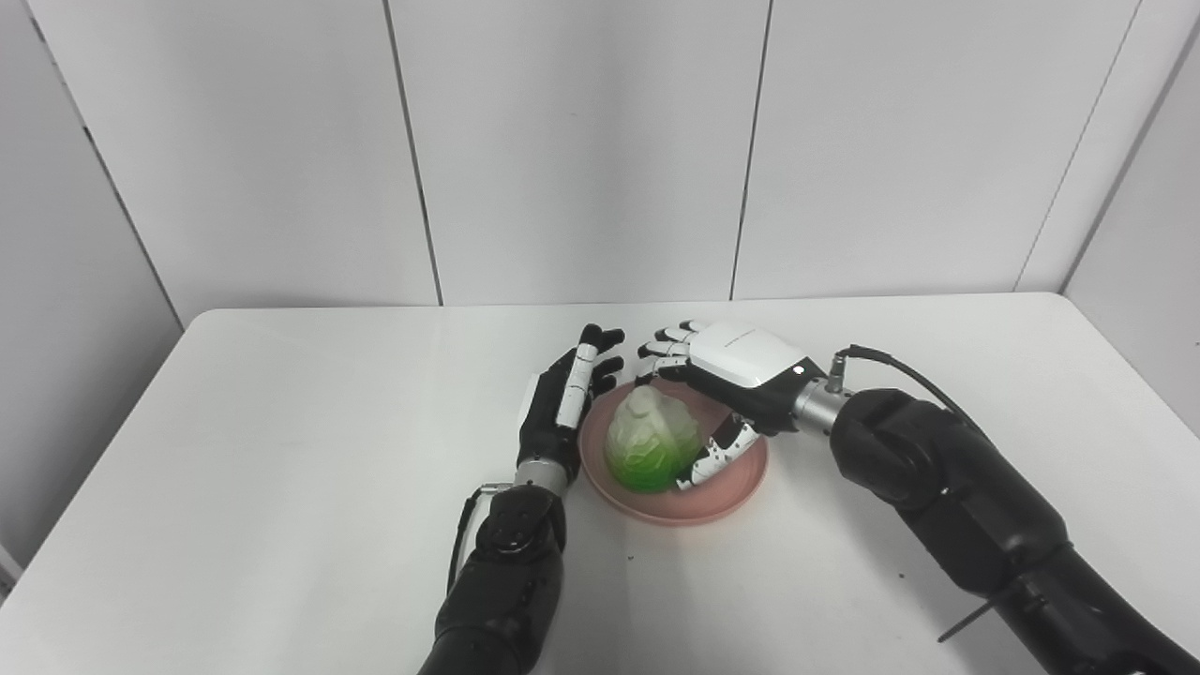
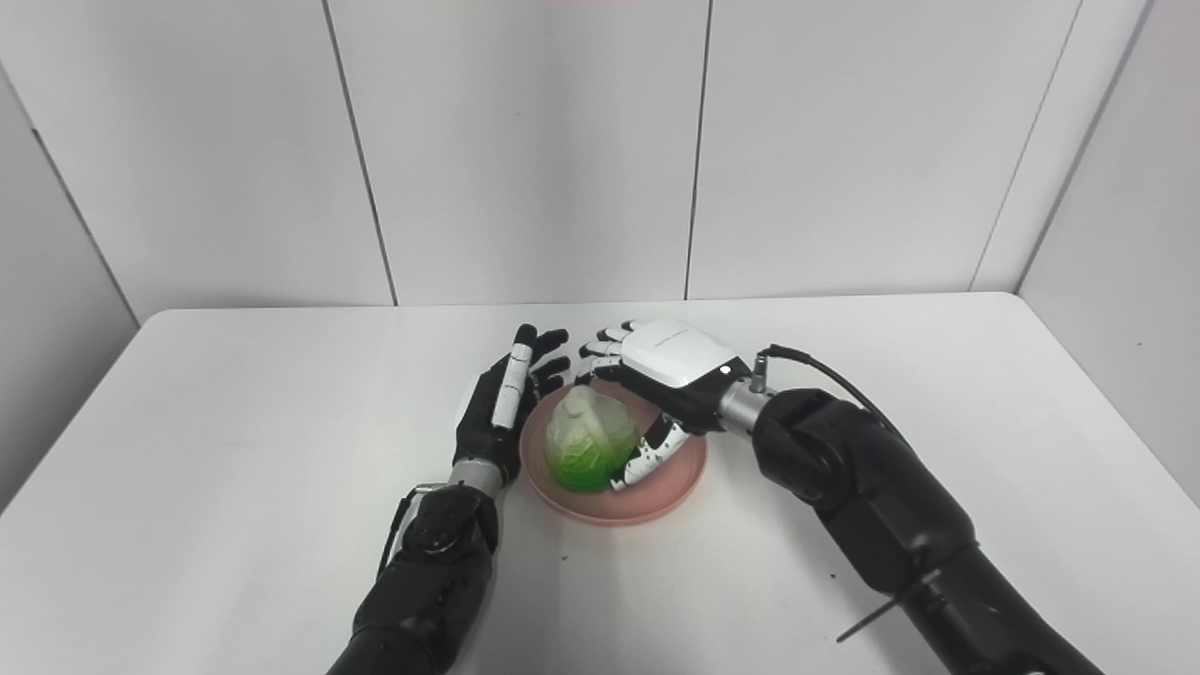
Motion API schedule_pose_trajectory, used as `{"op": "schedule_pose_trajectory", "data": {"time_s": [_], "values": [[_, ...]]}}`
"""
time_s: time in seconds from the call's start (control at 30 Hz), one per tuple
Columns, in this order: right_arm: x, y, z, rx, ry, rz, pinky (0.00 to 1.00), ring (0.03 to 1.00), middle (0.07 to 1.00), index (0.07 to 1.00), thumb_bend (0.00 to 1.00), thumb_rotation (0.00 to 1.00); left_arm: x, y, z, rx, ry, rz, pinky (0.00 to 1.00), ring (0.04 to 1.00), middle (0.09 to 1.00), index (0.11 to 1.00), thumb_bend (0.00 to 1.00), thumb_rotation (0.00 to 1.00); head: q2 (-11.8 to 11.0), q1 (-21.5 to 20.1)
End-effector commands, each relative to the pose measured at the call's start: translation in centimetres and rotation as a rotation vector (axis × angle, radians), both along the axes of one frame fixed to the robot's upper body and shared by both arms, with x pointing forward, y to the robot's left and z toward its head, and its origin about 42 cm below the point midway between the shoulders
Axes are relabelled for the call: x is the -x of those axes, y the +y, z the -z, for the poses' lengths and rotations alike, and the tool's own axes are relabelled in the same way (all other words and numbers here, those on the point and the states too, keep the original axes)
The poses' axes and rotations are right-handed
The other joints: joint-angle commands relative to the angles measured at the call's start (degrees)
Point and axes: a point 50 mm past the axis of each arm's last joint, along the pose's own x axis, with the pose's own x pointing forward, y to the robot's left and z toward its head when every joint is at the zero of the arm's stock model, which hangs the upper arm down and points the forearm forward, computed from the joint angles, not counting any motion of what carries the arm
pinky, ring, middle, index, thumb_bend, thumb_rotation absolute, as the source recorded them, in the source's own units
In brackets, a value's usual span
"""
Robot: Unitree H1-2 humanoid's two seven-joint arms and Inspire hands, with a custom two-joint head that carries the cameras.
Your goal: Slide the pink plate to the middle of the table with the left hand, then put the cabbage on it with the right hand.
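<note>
Fingers point(image 1: 667, 349) of the right hand point(image 1: 741, 361) arch apart over the cabbage point(image 1: 652, 441), thumb beside it; whether they touch it is hard to tell. Pale-topped and bright green below, it sits upright on the pink plate point(image 1: 722, 492). Left hand point(image 1: 567, 394), fingers apart and curving to the right, stands against the plate's left rim. White table point(image 1: 281, 422) lies open all around.

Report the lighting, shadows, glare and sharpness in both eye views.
Left eye view: even, soft light; only a faint shadow under the pink plate; the cabbage is sharp, a small bright glint sits on the right hand. Right eye view: same flat light, the white table looks washed out but not blown; the left hand is in focus, no motion blur.
</note>
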Motion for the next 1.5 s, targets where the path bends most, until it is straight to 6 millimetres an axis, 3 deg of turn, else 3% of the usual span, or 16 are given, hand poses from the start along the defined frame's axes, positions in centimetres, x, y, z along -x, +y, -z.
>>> {"op": "schedule_pose_trajectory", "data": {"time_s": [0.0, 0.2, 0.47, 0.67, 0.7, 0.77, 0.83, 0.87, 0.9, 0.97, 1.03, 1.1, 1.2, 1.3, 1.47], "values": [[-0.9, -0.2, -4.5, -0.030, -0.112, 0.005, 1.00, 1.000, 0.949, 0.820, 1.00, 0.44, 1.0, 0.8, 2.4, -0.019, 0.111, -0.001, 0.81, 0.834, 0.899, 0.702, 0.82, 0.89, 0.04, -0.21], [-1.1, -1.1, -5.8, -0.060, -0.149, 0.027, 1.00, 0.994, 0.936, 0.827, 1.00, 0.43, 1.0, 1.0, 2.4, 0.006, 0.116, -0.008, 0.79, 0.815, 0.899, 0.705, 0.82, 0.87, 0.03, -0.38], [-1.3, -1.8, -6.6, -0.097, -0.199, 0.062, 1.00, 0.967, 0.914, 0.816, 1.00, 0.45, 0.8, 1.5, 2.0, 0.024, 0.117, -0.014, 0.83, 0.842, 0.897, 0.716, 0.84, 0.85, 0.09, -0.85], [-1.6, -2.6, -6.5, -0.289, -0.115, 0.093, 1.00, 0.968, 0.915, 0.827, 1.00, 0.49, 0.6, 1.9, 1.8, 0.006, 0.111, -0.019, 0.79, 0.912, 0.947, 0.711, 0.84, 0.86, 0.07, -1.01], [-1.5, -2.7, -6.0, -0.402, -0.059, 0.119, 1.00, 0.968, 0.915, 0.828, 1.00, 0.49, 0.5, 2.0, 1.7, 0.002, 0.106, -0.019, 0.79, 0.913, 0.948, 0.711, 0.84, 0.86, -0.04, -1.13], [-1.5, -3.0, -4.8, -0.628, 0.057, 0.162, 0.92, 0.966, 0.924, 0.883, 1.00, 0.67, 0.4, 2.1, 1.5, -0.021, 0.088, -0.015, 0.78, 0.909, 0.946, 0.714, 0.84, 0.86, 0.03, -1.06], [-1.5, -3.1, -4.1, -0.742, 0.119, 0.181, 0.86, 0.929, 0.918, 0.909, 0.97, 0.74, 0.3, 2.1, 1.4, -0.041, 0.076, -0.012, 0.77, 0.889, 0.912, 0.734, 0.82, 0.88, 0.03, -1.06], [-1.5, -3.1, -4.1, -0.759, 0.129, 0.184, 0.85, 0.924, 0.917, 0.912, 0.96, 0.75, 0.3, 2.1, 1.4, -0.045, 0.074, -0.011, 0.77, 0.886, 0.908, 0.736, 0.82, 0.88, 0.03, -1.06], [-1.3, -3.1, -2.9, -0.885, 0.175, 0.222, 0.84, 0.922, 0.917, 0.914, 0.96, 0.76, 0.1, 2.2, 1.2, -0.059, 0.063, -0.014, 0.77, 0.885, 0.906, 0.738, 0.82, 0.88, -0.06, -0.98], [-0.9, -3.0, -0.6, -1.117, 0.274, 0.294, 0.89, 0.936, 0.932, 0.966, 0.93, 0.92, -0.1, 2.2, 0.9, -0.076, 0.045, -0.026, 0.80, 0.916, 0.911, 0.810, 0.84, 0.87, -0.02, -0.93], [-0.6, -2.6, 1.3, -1.340, 0.359, 0.358, 0.90, 0.939, 0.939, 0.968, 0.93, 0.97, -0.2, 2.0, 0.6, -0.074, 0.023, -0.051, 0.82, 0.924, 0.920, 0.848, 0.87, 0.86, 0.05, -0.91], [-0.2, -2.3, 2.7, -1.501, 0.426, 0.415, 0.91, 0.930, 0.938, 0.958, 0.92, 0.99, -0.2, 1.8, 0.4, -0.077, 0.001, -0.077, 0.86, 0.915, 0.928, 0.887, 0.88, 0.85, 0.02, -1.01], [-0.1, -2.1, 3.2, -1.560, 0.460, 0.447, 0.92, 0.931, 0.944, 0.961, 0.93, 1.00, -0.1, 1.7, 0.4, -0.082, -0.011, -0.092, 0.86, 0.906, 0.930, 0.900, 0.89, 0.85, 0.01, -1.12], [0.4, -1.9, 5.3, -1.751, 0.527, 0.514, 0.93, 0.931, 0.958, 0.989, 0.92, 1.00, 0.4, 0.9, 0.8, -0.110, -0.034, -0.130, 0.95, 0.931, 0.940, 0.939, 0.86, 0.89, 0.04, -1.31], [0.8, -2.0, 7.2, -1.839, 0.564, 0.567, 0.95, 0.938, 0.962, 0.989, 0.90, 1.00, 0.7, 0.0, 1.1, -0.098, -0.032, -0.153, 1.00, 0.964, 0.957, 0.984, 0.80, 0.92, 0.24, -1.35]]}}
